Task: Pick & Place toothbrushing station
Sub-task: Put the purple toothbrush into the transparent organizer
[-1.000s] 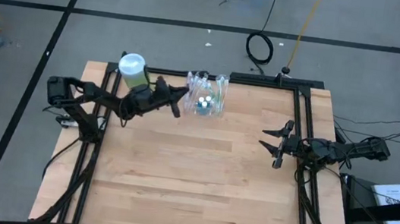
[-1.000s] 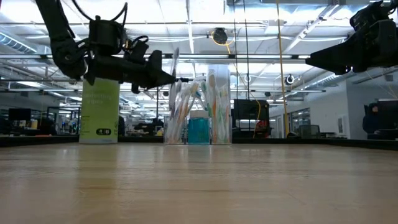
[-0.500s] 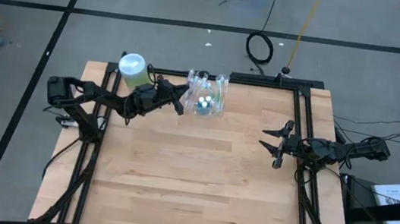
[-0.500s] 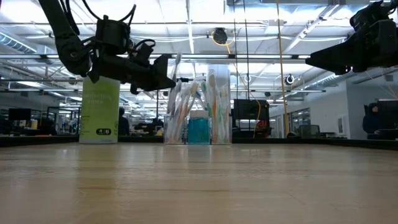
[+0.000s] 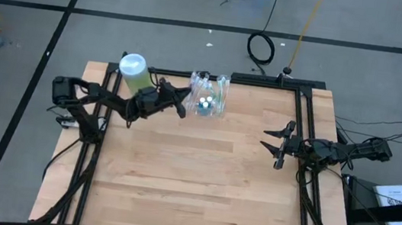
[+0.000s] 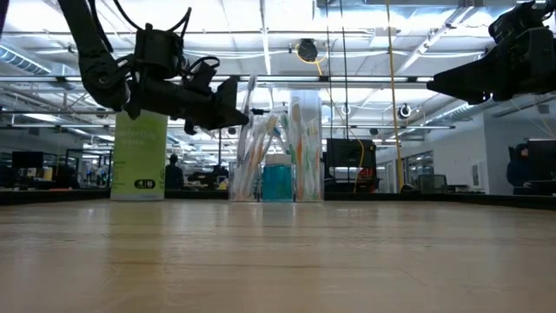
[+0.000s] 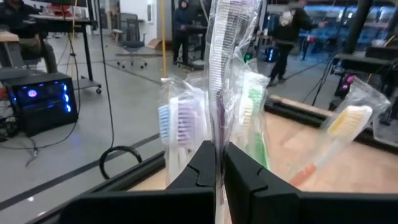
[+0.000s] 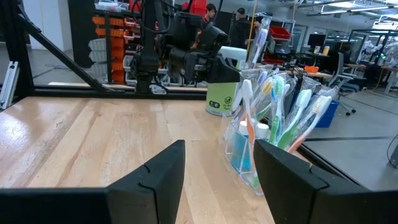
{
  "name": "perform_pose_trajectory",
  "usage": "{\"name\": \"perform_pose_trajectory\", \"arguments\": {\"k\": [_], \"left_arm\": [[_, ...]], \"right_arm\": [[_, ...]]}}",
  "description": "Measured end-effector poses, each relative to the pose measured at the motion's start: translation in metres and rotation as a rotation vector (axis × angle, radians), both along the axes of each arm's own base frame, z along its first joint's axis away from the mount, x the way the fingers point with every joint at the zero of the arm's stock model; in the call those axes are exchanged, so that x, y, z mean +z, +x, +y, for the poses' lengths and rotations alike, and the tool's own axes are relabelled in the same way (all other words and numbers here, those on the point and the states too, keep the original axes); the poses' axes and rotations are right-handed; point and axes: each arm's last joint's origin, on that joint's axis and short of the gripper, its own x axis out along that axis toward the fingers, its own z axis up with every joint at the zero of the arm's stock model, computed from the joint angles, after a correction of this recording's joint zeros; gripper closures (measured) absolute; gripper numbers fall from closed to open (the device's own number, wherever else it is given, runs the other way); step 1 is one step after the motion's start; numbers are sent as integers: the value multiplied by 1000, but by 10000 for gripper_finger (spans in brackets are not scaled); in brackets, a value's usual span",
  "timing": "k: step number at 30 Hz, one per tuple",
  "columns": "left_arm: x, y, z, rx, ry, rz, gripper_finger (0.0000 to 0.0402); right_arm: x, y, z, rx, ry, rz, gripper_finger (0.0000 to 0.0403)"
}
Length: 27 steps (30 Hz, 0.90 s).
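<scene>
The toothbrushing station (image 5: 208, 102) (image 6: 278, 169) is a clear plastic holder near the table's far edge. Several wrapped toothbrushes stand in it (image 8: 273, 118). My left gripper (image 5: 186, 95) (image 6: 241, 115) reaches level to the station's left side and is shut on one wrapped toothbrush (image 7: 219, 62). The head of that toothbrush (image 6: 251, 87) sticks up above the fingers. A light-green bottle (image 5: 134, 70) (image 6: 139, 156) stands just behind the arm, on its far side. My right gripper (image 5: 274, 146) (image 8: 217, 165) waits open at the table's right side, with nothing between its fingers. My left gripper pinches the wrapped toothbrush's handle (image 7: 218, 134), just below the bristled head, between its two fingers (image 7: 202, 168). The fingers come level from the table's left and lie across the handle. The toothbrush stands about upright. Its lower end is hidden behind the fingers, down in the holder.
Black frame rails (image 5: 303, 125) run along the table's left and right sides and its far right corner. Bare wood (image 5: 192, 181) fills the middle and near part of the table. A coiled cable (image 5: 261, 48) lies on the floor beyond the table.
My left gripper has edged a little toward the station and tipped slightly. It stays shut on the wrapped toothbrush. The station and the bottle have stayed where they were.
</scene>
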Motion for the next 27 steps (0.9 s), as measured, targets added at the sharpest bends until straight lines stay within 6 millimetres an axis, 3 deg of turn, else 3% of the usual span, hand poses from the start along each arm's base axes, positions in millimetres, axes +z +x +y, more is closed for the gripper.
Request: {"name": "perform_pose_trajectory", "arguments": {"k": [10,27], "left_arm": [[-28,22,9,24,-33,23,399],[-46,23,0,45,-146,147,398]], "right_arm": [[0,0,0,0,0,0,220],[0,0,0,0,0,0,220]]}}
